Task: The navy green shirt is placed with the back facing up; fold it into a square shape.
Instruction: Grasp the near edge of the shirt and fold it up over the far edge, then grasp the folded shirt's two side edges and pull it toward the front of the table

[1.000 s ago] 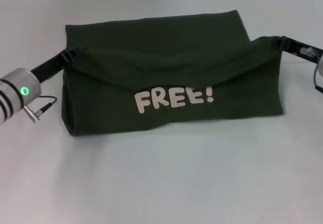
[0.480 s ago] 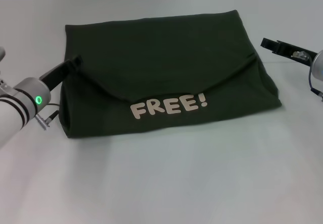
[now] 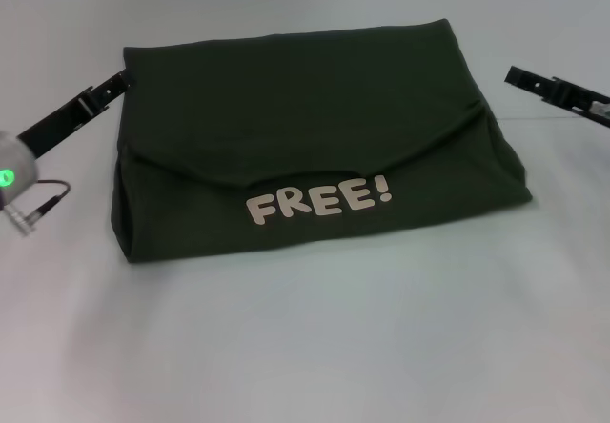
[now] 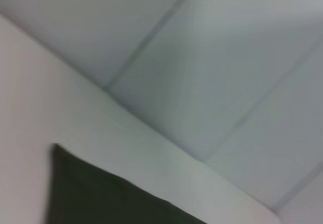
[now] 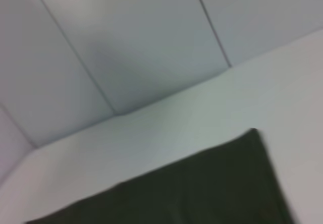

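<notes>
The worktop (image 3: pixel 305 347) is a pale, plain surface; its nearest area, toward 6 o'clock in the head view, carries nothing but its own surface.

The navy green shirt (image 3: pixel 305 128) lies flat at the centre of the worktop as a wide folded bundle. Its near edge runs from about 8 o'clock to 4 o'clock. The cream lettering "FREE!" (image 3: pixel 317 200) faces up on the near panel, just below a curved fold edge that sags from both sides toward the middle. Beyond that edge, a smooth plain layer extends to the far straight edge at 12 o'clock. The right side of the bundle slopes outward toward 4 o'clock.

The left gripper (image 3: pixel 116 82) sits at 10 o'clock, its dark finger reaching toward the far-left corner of the shirt. The tip is just beside that corner; contact cannot be confirmed, and whether the gripper is released or clenched cannot be told. The silver wrist with a green indicator light (image 3: pixel 8 176) is at 9 o'clock.

The right gripper (image 3: pixel 519 75) is at 2 o'clock, apart from the shirt's right edge and holding no cloth; its state likewise cannot be told.

The left wrist view shows a dark shirt corner on the worktop. The right wrist view shows a larger dark area of the shirt with one corner visible.
</notes>
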Tool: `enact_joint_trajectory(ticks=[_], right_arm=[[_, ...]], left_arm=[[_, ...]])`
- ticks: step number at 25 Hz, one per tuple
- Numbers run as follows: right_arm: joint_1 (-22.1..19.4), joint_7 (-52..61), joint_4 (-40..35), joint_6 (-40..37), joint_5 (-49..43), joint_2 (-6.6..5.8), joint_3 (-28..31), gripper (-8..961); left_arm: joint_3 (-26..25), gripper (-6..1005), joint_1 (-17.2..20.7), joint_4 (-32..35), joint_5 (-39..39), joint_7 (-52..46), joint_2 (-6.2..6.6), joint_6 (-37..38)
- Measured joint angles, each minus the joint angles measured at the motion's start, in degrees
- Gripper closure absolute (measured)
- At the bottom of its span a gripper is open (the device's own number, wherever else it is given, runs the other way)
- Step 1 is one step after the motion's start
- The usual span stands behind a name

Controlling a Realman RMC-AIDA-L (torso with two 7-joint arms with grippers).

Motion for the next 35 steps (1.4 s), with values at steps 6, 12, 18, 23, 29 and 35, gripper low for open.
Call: enact_joint_trajectory(ticks=[6, 12, 18, 23, 29, 35], right_arm=[[-5.5, 2.0, -2.0, -17.0, 0.3, -3.51, -0.8, 49], [-8.9, 6.2, -2.1, -24.6, -0.4, -6.87, -5.5, 50], [-10.5, 6.8, -2.2, -24.8, -0.4, -7.38, -7.3, 53], [-10.8, 6.8, -2.2, -25.0, -0.4, -7.48, -7.4, 56], [-11.0, 6.9, -2.2, -25.1, -0.4, -7.5, -7.5, 59], [-11.2, 7.0, -2.2, -25.2, -0.4, -7.47, -7.5, 59]], left_arm=[[7.2, 171, 5.6, 10.2, 11.9, -15.9, -0.11, 12.0], [7.6, 107, 5.8, 13.1, 27.9, -25.6, 0.29, 15.4], [7.6, 105, 5.7, 13.3, 32.0, -28.1, 0.36, 15.8], [7.7, 105, 5.7, 13.1, 32.8, -28.4, 0.36, 15.2], [9.1, 105, 5.6, 12.6, 33.5, -28.2, -0.09, 12.1], [10.5, 105, 4.9, 10.9, 33.6, -27.8, -0.2, 10.6]])
